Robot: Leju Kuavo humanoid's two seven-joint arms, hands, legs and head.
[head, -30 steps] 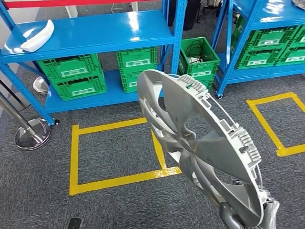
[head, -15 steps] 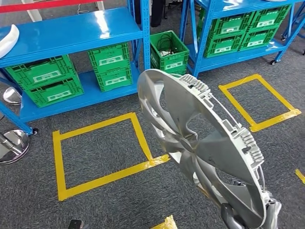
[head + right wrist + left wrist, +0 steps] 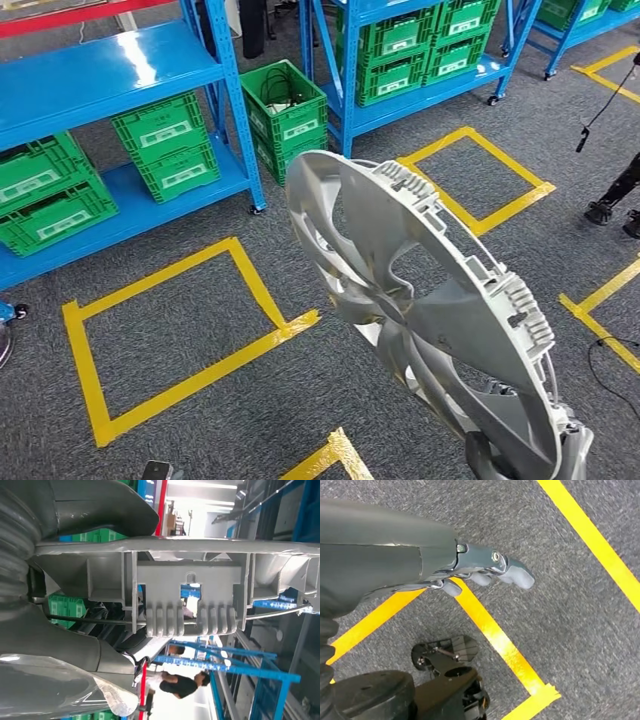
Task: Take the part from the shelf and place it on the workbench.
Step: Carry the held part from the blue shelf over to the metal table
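Note:
The part is a large silver wheel cover, held tilted in the air at the lower right of the head view. My right hand grips its lower rim at the bottom right corner. Close up in the right wrist view, the cover's ribbed clips and rim cross the frame, with my right hand clamped on them. My left hand hangs over the grey carpet, its fingers stretched out and holding nothing.
Blue shelves with green crates stand at the back, and another green crate sits on the floor. Yellow tape squares mark the grey carpet. Another robot's feet show at the right edge.
The whole view has swung to the right: shelves and tape squares slid left in the picture, and another robot's feet came into sight. The wheel cover stays fixed in my right hand.

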